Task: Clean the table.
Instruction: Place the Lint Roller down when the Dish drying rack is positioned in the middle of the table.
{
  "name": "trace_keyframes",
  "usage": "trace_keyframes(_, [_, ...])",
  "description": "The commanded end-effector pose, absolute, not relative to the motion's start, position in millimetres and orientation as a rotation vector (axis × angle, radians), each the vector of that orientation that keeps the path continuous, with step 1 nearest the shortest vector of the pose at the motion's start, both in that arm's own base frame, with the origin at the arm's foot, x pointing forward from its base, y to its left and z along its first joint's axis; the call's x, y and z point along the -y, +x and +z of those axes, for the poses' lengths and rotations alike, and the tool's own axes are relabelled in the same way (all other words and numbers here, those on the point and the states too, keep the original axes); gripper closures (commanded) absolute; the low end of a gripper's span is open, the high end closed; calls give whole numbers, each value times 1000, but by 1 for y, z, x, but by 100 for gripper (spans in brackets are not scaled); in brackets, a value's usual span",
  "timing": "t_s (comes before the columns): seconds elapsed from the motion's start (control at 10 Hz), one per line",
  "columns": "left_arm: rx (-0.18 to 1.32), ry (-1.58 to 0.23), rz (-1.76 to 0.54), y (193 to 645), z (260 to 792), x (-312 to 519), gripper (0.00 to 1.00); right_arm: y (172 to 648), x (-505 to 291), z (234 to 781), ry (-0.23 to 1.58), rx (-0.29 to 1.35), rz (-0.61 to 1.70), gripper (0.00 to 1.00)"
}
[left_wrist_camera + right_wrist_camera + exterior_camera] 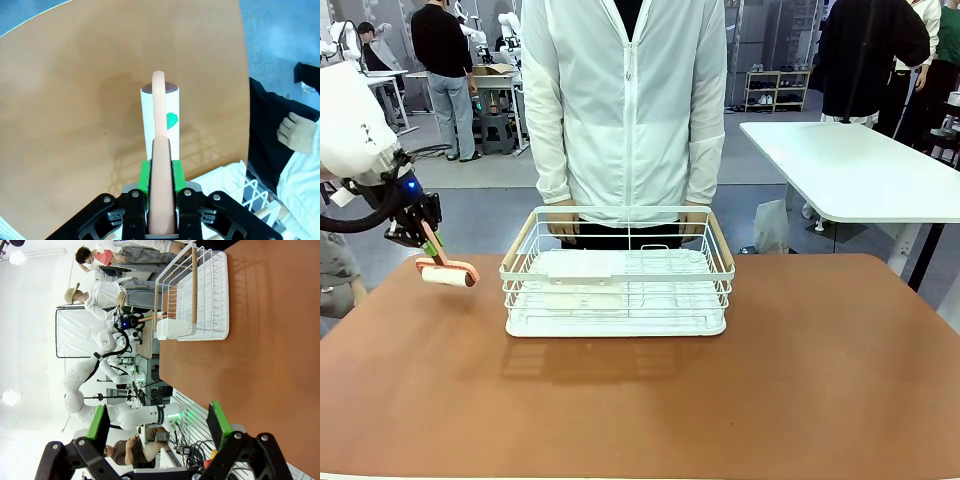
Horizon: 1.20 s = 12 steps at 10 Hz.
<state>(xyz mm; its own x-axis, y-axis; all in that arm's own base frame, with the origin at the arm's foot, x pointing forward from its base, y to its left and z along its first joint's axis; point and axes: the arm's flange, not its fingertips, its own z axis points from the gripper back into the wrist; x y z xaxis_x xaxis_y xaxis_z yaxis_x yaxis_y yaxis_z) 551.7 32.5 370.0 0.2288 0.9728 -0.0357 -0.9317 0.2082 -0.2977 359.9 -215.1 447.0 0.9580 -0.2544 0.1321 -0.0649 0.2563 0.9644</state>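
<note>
The reddish-brown table [800,380] carries a white wire basket [620,275] at its far middle. My left gripper [423,233] is shut on the salmon handle of a lint roller [448,273], whose white roll hangs just above the table's far left corner. In the left wrist view the left gripper [161,175] clamps the handle between green pads, and the lint roller [160,115] points down over the table [75,100]. My right gripper [157,422] stands open with nothing between its fingers, above the table [260,365] and well away from the basket [200,295].
A person in a white jacket stands at the far side with a hand [560,222] hanging behind the basket; that hand [297,132] is in the left wrist view too. A white-topped table [850,170] stands at the back right.
</note>
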Motion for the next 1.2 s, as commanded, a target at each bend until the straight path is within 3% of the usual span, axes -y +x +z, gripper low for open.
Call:
trace_keyframes(0.0, [190, -312, 1332, 544, 355, -38, 79, 359, 215, 449, 1315, 292, -126, 0])
trace_keyframes(0.2, [183, -278, 1344, 536, 344, -36, 79, 359, 215, 449, 1315, 292, -126, 0])
trace_keyframes(0.9, [179, -151, 1414, 480, 351, -36, 7, 359, 215, 449, 1315, 292, -126, 0])
trace_keyframes(1.0, [148, -125, 1413, 472, 351, -35, 1, 359, 215, 449, 1315, 292, -126, 0])
trace_keyframes(1.1, [141, -122, 1410, 468, 356, -35, 0, 359, 215, 449, 1315, 292, -126, 0])
